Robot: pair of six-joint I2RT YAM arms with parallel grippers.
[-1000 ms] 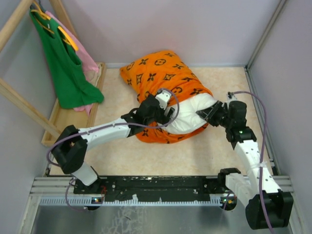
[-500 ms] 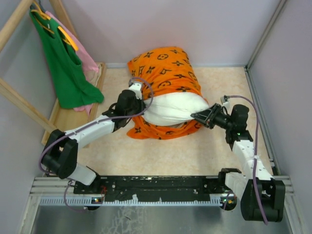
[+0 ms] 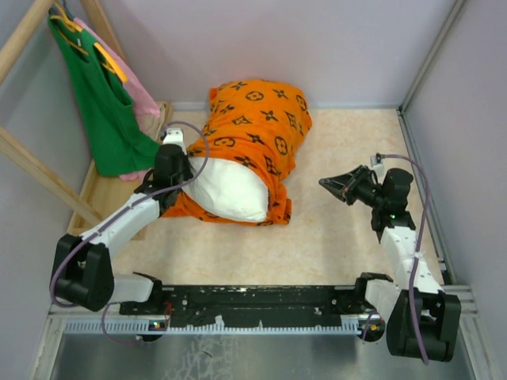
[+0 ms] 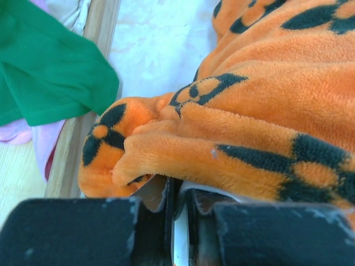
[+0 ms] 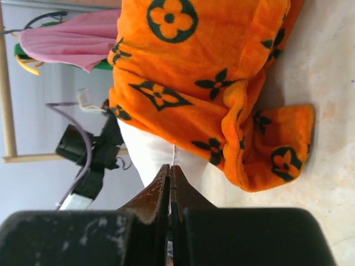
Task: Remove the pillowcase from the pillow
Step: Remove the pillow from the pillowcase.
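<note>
At the back left of your pale speckled worktop (image 3: 341,245), the bright orange plush pillowcase with black flower, star and circle motifs (image 3: 257,131) lies in a rumpled heap, its far end close to the rear wall. The plump white stuffed pillow (image 3: 230,194) bulges out of its near end, bare on top and cupped below by a fold of orange. Your left tool (image 3: 184,188) is right at the left edge of that bundle, where white meets orange. In the left wrist view, the left tool (image 4: 178,205) is clenched down to a narrow slit on the pillowcase (image 4: 249,127). A bunched hem is folded over its tips and a thin white strip shows in the gap; you cannot tell whether that strip is pillow or lining. Just beyond, the green tank top (image 4: 44,77) hangs down over a light wooden rail (image 4: 83,138). A pale pink garment (image 3: 139,99) hangs behind the tank top. Over on the right, your right tool (image 3: 326,183) is well apart from the bundle, above bare worktop, and points towards it. Its own camera shows the right tool (image 5: 170,174) pressed fully together with nothing in it, facing the pillowcase (image 5: 199,72) and the exposed pillow (image 5: 150,155).
</note>
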